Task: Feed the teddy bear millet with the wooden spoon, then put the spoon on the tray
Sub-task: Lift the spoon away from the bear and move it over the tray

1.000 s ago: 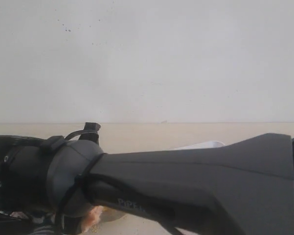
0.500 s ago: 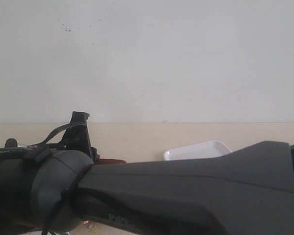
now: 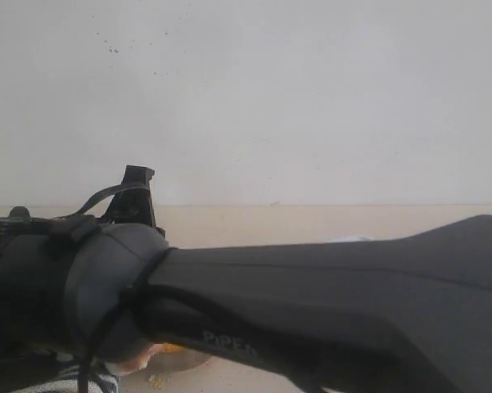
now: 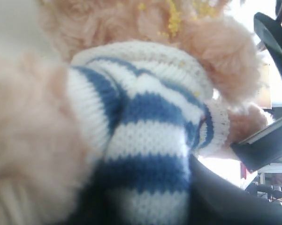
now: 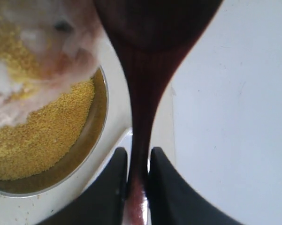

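Observation:
The teddy bear (image 4: 145, 122) fills the left wrist view, its blue-and-white striped shirt pressed close, and yellow grains stick to the fur by its head. My left gripper (image 4: 150, 204) is shut on the bear's body, and only dark finger edges show. My right gripper (image 5: 137, 152) is shut on the thin handle of the wooden spoon (image 5: 141, 93). The spoon's dark oval bowl points toward the bear's fuzzy face (image 5: 56, 42). Below the face, the millet (image 5: 42, 136) lies in its steel bowl (image 5: 99, 122). A sliver of the tray (image 3: 352, 239) shows behind the arm.
My right forearm (image 3: 327, 311) crosses the exterior view and hides most of the table. Behind it is a plain white wall, with the beige table's far edge (image 3: 254, 217) under it. A few millet grains (image 3: 155, 379) lie loose beside the bowl.
In the exterior view the right forearm has risen and now covers nearly all of the tray. The wrist has shifted slightly right, and the spoon's red tip is out of sight there.

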